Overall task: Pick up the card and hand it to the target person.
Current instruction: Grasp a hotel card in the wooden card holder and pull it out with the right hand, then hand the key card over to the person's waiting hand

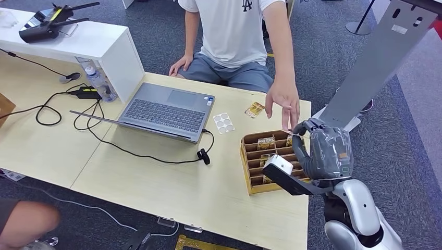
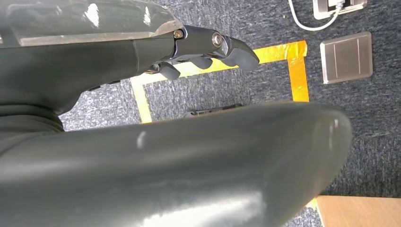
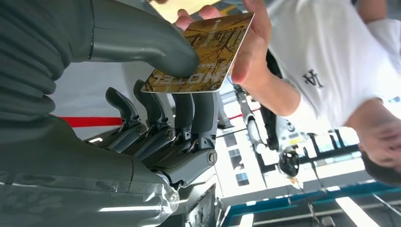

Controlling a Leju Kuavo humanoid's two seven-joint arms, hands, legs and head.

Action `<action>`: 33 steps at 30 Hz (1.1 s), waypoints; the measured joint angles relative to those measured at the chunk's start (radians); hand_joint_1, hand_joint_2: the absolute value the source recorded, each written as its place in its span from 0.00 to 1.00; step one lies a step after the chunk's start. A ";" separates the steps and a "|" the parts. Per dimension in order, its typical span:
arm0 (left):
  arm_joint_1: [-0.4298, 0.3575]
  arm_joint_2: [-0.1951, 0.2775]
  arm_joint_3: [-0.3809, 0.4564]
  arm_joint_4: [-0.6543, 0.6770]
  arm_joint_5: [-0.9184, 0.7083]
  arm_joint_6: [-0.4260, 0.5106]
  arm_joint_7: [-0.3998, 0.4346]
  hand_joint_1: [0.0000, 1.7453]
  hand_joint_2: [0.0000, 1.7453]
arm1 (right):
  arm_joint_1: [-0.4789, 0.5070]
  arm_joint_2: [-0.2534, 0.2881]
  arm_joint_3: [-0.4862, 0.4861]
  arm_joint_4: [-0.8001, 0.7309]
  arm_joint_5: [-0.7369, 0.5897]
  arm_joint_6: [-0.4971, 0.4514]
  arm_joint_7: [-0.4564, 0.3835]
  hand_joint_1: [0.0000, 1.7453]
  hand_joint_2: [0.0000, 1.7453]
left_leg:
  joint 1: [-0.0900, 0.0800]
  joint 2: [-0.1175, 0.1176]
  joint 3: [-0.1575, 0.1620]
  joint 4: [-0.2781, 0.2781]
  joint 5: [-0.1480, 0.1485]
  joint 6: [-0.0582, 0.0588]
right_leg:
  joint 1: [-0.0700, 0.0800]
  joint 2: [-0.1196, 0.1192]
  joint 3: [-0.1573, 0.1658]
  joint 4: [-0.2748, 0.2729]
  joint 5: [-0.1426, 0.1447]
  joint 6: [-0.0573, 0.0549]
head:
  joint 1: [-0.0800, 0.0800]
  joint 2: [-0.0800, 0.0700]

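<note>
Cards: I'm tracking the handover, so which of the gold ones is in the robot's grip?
The card pinched by the right hand, with the person's hand at its far end. Others sit in the rack; one lies on the table.

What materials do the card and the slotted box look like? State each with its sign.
Card: probably glossy plastic; thin, stiff, with a printed gold pattern, pinched by the right robot hand.
Slotted box: probably thin wood; stiff, matte brown walls and dividers.

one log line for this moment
phase: handover | right robot hand: pinching card | person's hand: on card | left robot hand: hanging, holds nothing
</note>
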 joint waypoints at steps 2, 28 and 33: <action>0.000 -0.001 0.000 0.000 -0.002 -0.002 0.000 0.00 0.00 | 0.013 0.014 -0.002 0.002 0.010 -0.049 -0.030 0.88 1.00 | 0.000 0.000 0.000 0.000 0.000 0.000 | 0.000 0.000 0.000 0.000 0.000 0.000 | 0.000 0.000; 0.000 -0.016 -0.001 0.000 -0.010 -0.028 -0.013 0.00 0.00 | 0.073 0.173 -0.007 0.251 -0.071 -0.371 -0.255 0.00 1.00 | 0.000 0.000 0.000 0.000 0.000 0.000 | 0.000 0.000 0.000 0.000 0.000 0.000 | 0.000 0.000; 0.000 -0.016 -0.001 0.000 -0.002 -0.017 -0.013 0.00 0.00 | 0.076 0.184 -0.020 0.272 -0.528 -0.268 -0.411 0.00 1.00 | 0.000 0.000 0.000 0.000 0.000 0.000 | 0.000 0.000 0.000 0.000 0.000 0.000 | 0.000 0.000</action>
